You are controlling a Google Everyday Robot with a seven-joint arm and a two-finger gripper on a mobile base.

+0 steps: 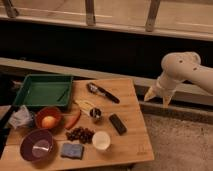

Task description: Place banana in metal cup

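The pale yellow banana (84,104) lies on the wooden table (131,134), just left of and behind the small metal cup (95,114), which stands upright near the table's middle. My gripper (158,97) hangs from the white arm off the table's right edge, well right of both, with nothing seen in it.
A green tray (42,91) sits at the back left. An orange fruit lies in a red bowl (48,120). Also on the table: a purple bowl (37,146), red pepper (74,120), dark grapes (80,134), white cup (101,140), blue sponge (71,150), black bar (118,124), a black-handled utensil (102,91), and a crumpled bag (21,117).
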